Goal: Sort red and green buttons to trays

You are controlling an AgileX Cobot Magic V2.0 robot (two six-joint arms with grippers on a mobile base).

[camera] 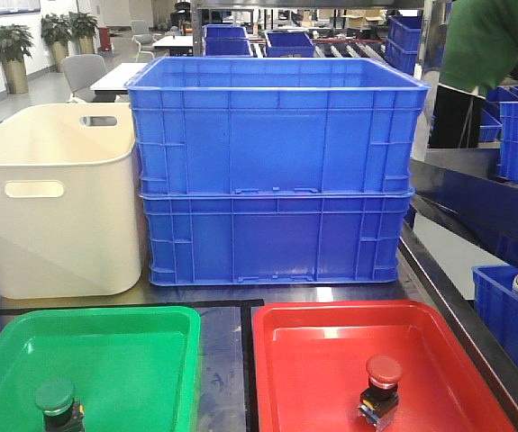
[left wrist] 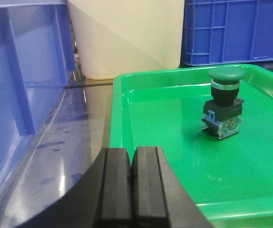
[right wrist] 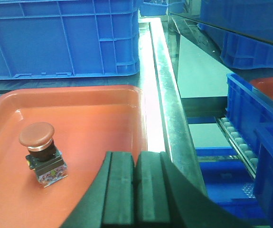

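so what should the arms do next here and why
Probably just lift both arms clear. The green button stands upright in the green tray and the red button in the red tray. The left gripper and right gripper are shut on nothing, so sorting looks finished.

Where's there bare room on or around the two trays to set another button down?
The glossy green tray is bare behind and right of the green-capped push button. The glossy red tray is bare left of and behind the red-capped push button. The dark strip between the trays is narrow. Behind them it is crowded: cream tub, stacked blue crates.
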